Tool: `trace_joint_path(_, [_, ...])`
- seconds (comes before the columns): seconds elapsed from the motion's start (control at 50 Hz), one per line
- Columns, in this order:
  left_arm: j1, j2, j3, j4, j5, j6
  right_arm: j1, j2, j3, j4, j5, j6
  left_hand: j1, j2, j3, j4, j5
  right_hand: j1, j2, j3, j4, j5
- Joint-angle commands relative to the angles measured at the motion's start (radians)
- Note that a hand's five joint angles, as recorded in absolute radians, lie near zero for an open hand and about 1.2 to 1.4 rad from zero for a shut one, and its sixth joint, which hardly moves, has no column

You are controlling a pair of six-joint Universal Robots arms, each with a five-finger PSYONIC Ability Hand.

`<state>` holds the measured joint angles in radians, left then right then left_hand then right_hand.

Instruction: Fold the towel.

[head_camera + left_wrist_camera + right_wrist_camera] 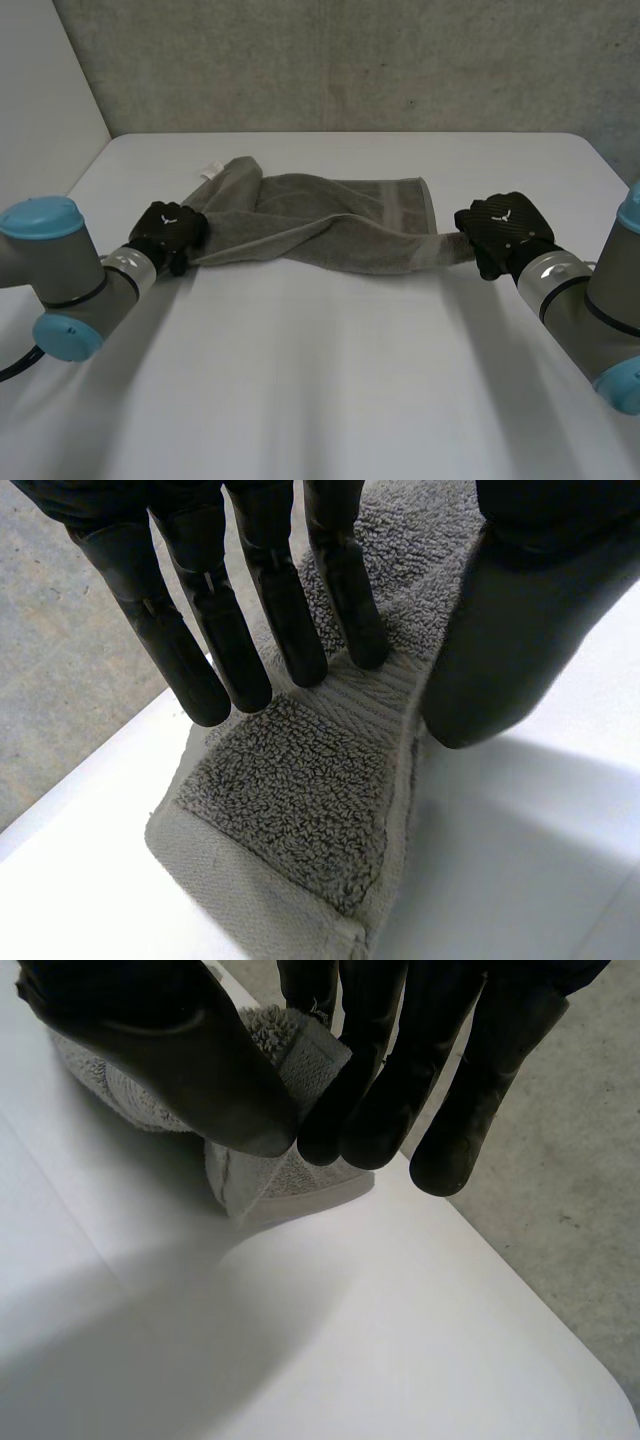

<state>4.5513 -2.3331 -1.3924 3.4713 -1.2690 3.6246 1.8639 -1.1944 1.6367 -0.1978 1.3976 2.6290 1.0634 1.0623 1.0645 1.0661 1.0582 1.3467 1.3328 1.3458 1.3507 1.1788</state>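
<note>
A grey towel (330, 225) lies twisted across the white table (330, 390), pulled long between my two hands. My left hand (165, 232) is at its left end. In the left wrist view the fingers (215, 650) lie straight on the towel (290, 790) and the thumb (500, 640) presses its edge from the other side, pinching it. A short end of cloth reaches past the fingertips. My right hand (505, 230) is at the towel's right end. There the thumb (190, 1070) and fingers pinch a hemmed corner of the towel (265, 1185).
A small white label (212, 168) sticks out at the towel's far left corner. A concrete wall (350, 60) rises behind the table's far edge. Grey floor (560, 1160) shows past the table's rounded corner beside my right hand.
</note>
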Motion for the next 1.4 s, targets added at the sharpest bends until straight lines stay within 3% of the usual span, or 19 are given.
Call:
trace_joint_path(0.02, [-0.002,0.024,-0.003,0.002,-0.001,-0.001,0.0,0.001,0.002,0.0,0.0,-0.001,0.276,0.277,0.275,0.273,0.107,0.05,0.063,0.05,0.046,0.043])
trace_joint_path(0.16, [0.002,0.113,-0.033,0.002,-0.009,-0.004,-0.003,-0.03,-0.017,0.0,0.004,-0.006,0.333,0.334,0.332,0.33,0.164,0.05,0.063,0.05,0.046,0.043])
trace_joint_path(0.28, [0.021,0.285,-0.105,0.009,-0.007,-0.011,-0.069,-0.185,-0.067,0.047,-0.006,0.003,0.333,0.334,0.332,0.33,0.164,0.05,0.063,0.05,0.046,0.043])
trace_joint_path(0.44, [0.11,0.595,-0.28,0.003,0.017,-0.014,-0.163,-0.275,-0.216,0.301,-0.101,0.069,0.333,0.334,0.332,0.33,0.164,0.05,0.063,0.05,0.046,0.043])
trace_joint_path(0.58, [0.195,0.837,-0.45,-0.003,0.13,-0.043,-0.299,-0.395,-0.232,0.454,-0.193,0.066,0.333,0.334,0.332,0.33,0.164,0.05,0.063,0.05,0.046,0.043])
trace_joint_path(0.72, [0.244,0.897,-0.505,-0.008,0.2,-0.063,-0.336,-0.43,-0.229,0.485,-0.245,0.02,0.333,0.334,0.332,0.33,0.164,0.05,0.063,0.05,0.046,0.043])
trace_joint_path(0.88, [0.229,0.831,-0.493,0.005,0.203,-0.057,-0.321,-0.314,-0.216,0.523,-0.23,-0.093,0.333,0.334,0.332,0.33,0.164,0.05,0.063,0.05,0.046,0.043])
trace_joint_path(0.98, [0.206,0.686,-0.415,0.002,0.191,-0.055,-0.288,-0.202,-0.261,0.521,-0.204,-0.121,0.333,0.334,0.332,0.33,0.164,0.05,0.063,0.05,0.046,0.043])
trace_joint_path(1.08, [0.129,0.442,-0.257,-0.023,0.172,-0.05,-0.217,-0.03,-0.353,0.517,-0.117,-0.127,0.333,0.334,0.332,0.33,0.164,0.05,0.063,0.05,0.046,0.043])
trace_joint_path(1.26, [0.087,0.205,-0.057,-0.061,0.114,-0.05,-0.181,0.148,-0.428,0.478,-0.081,-0.129,0.333,0.334,0.332,0.33,0.164,0.05,0.063,0.05,0.046,0.043])
trace_joint_path(1.4, [0.032,0.034,0.105,-0.06,0.076,-0.031,-0.154,0.277,-0.472,0.381,0.02,-0.13,0.333,0.334,0.332,0.33,0.164,0.05,0.063,0.05,0.046,0.043])
